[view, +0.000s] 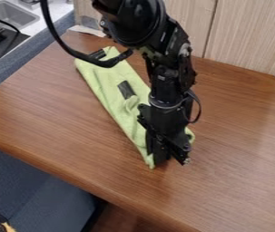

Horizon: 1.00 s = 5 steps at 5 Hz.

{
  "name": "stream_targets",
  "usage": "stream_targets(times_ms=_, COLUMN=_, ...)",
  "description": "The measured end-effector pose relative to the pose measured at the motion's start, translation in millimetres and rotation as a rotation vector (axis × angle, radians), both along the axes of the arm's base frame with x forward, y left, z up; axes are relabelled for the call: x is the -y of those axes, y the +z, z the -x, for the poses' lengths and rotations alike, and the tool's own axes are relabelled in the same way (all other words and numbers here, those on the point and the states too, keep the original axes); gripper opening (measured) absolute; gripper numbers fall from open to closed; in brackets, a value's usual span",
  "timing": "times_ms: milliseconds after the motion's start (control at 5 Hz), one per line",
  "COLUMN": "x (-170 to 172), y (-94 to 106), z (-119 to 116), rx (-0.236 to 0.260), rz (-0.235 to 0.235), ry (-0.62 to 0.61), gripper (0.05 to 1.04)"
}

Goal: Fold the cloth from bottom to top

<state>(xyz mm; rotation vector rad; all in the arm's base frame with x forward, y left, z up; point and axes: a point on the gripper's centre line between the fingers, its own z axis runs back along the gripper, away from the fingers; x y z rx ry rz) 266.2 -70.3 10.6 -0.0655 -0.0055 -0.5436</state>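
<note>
Green cloth (108,86), one: lay slantwise on wooden table (236,181). Gripper (169,157), one: stood at near end, almost closed; can't tell whether holding the cloth or just against or above it. Step: seemingly grasping; next needed lifting that end topward

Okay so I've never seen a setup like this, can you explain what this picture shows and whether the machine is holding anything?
This is one picture, taken by a fixed camera looking down at a slant. The black machine is a robot arm, coming in from the top edge. At its lower end is the gripper, the tool it grasps with. It is down at the near end of a light green cloth, which lies as a long, narrow strip on a brown wooden table. I can't tell whether the cloth is actually gripped, or just has the gripper against or above it. At upper left is a sink.
</note>
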Motion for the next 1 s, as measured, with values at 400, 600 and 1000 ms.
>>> stream_targets(times_ms=400, x=-4.6, y=32.2, z=-26.3, rx=-0.021, rz=0.054, ry=0.028, gripper=0.072)
stream_targets(times_ms=600, x=-30.3, y=52.3, z=-51.2, rx=0.023, rz=0.087, ry=0.114, gripper=0.072)
stream_targets(times_ms=1000, x=-98.0, y=69.2, z=-97.5, rx=0.065, rz=0.090, ry=0.306, gripper=0.072)
